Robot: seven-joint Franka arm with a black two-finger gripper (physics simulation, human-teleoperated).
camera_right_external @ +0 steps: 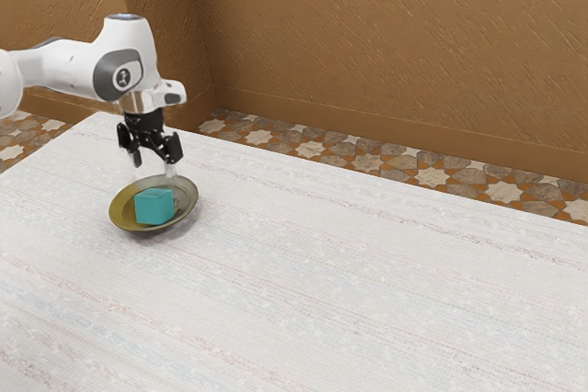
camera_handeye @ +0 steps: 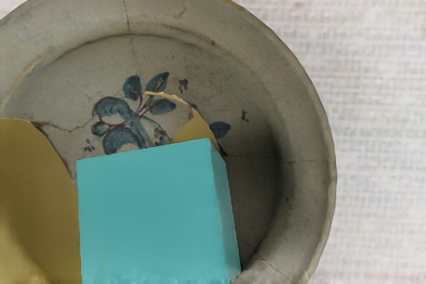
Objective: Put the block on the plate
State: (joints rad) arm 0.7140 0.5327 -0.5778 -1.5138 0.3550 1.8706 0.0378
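On the exterior view's left, at the near side of the patterned floor (camera_right_external: 310, 149) and the rough brown wall (camera_right_external: 386, 34), the pale, woven-looking surface (camera_right_external: 367, 282) carries a round, shallow plate (camera_right_external: 186, 192), mustard yellow on its left part and greyish on its right. The turquoise block (camera_right_external: 153, 207) sits inside the plate, within the rim and toward its near side, with the plate's wall showing to the left and right of it. The white and grey arm (camera_right_external: 118, 61) comes in from the exterior view's left, and its black gripper (camera_right_external: 154, 172) points down over the far part of the plate, just above and apart from the block. Its two fingers (camera_right_external: 170, 170) stand spread with nothing between them, so the gripper is released and the block lies free of it. In the wrist view the plate is seen from above, its grey face crossed by thin dark cracks and painted with a blue sprig (camera_handeye: 123, 121) of leaves and curling shapes. Mustard-yellow patches (camera_handeye: 33, 197) mark the plate's face on two sides of the block, one of them reaching into the painted sprig. The block shows a flat, plain face and a narrower, paler side, and a dark shadow falls on the plate's inner slope beside it. Around the rim, the surface shows its coarse, whitish weave.
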